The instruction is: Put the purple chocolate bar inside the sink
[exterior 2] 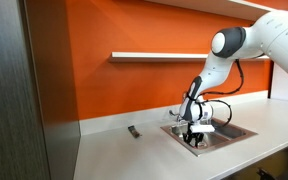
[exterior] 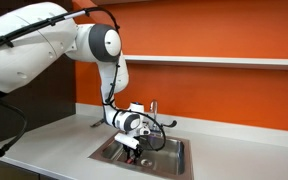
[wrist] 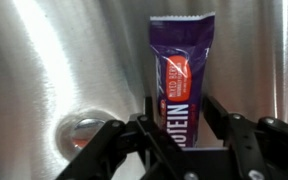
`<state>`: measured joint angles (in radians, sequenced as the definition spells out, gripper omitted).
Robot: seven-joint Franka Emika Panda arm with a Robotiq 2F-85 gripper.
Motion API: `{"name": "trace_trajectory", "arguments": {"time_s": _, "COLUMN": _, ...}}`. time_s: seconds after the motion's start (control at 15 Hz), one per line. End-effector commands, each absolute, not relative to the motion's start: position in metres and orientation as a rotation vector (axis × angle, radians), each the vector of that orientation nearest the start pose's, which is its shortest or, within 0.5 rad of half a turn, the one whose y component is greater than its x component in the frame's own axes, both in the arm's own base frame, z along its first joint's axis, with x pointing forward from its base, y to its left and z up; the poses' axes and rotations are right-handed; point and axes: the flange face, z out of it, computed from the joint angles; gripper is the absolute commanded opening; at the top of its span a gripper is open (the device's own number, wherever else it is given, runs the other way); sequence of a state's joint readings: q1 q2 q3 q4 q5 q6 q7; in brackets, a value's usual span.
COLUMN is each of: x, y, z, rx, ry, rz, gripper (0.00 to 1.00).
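The purple bar (wrist: 181, 70) looks light, thin and somewhat bendy, and its foil wrapper is probably slippery, so I judge a pinch across its width near one end is enough. The end effector (wrist: 177, 110) isn't gripping it, fingers open around one end, low inside the sink (wrist: 44, 60) near the drain (wrist: 84, 130).

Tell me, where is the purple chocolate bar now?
In the wrist view, the purple chocolate bar sits between the jaws of the gripper, down inside the sink, with the drain on its left.

White rounded arm (exterior: 39, 40), black cable (exterior: 97, 10) alongside, black jointed end effector (wrist: 181, 112).
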<state>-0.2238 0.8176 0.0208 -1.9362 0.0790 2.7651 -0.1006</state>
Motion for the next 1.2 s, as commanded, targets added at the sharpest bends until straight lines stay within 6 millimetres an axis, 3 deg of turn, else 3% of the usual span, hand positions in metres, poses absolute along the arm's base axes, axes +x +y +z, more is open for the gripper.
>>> {"name": "trace_trajectory", "arguments": {"time_s": 0.0, "x": 0.588, "y": -0.122, "z": 0.067, "rx": -3.076, "ry": 0.279, "rz": -0.014, "gripper": 0.88}}
{"name": "trace_trajectory", "arguments": {"time_s": 0.13, "x": 0.586, "y": -0.121, "z": 0.074, "rx": -3.082, "ry": 0.279, "rz": -0.021, "gripper": 0.99}}
{"name": "trace_trajectory", "arguments": {"time_s": 0.67, "x": 0.573, "y": -0.106, "z": 0.125, "rx": -3.126, "ry": 0.292, "rz": -0.086, "gripper": 1.00}}
{"name": "trace_trajectory", "arguments": {"time_s": 1.13, "x": 0.542, "y": -0.079, "z": 0.175, "rx": -3.165, "ry": 0.256, "rz": -0.086, "gripper": 1.00}}
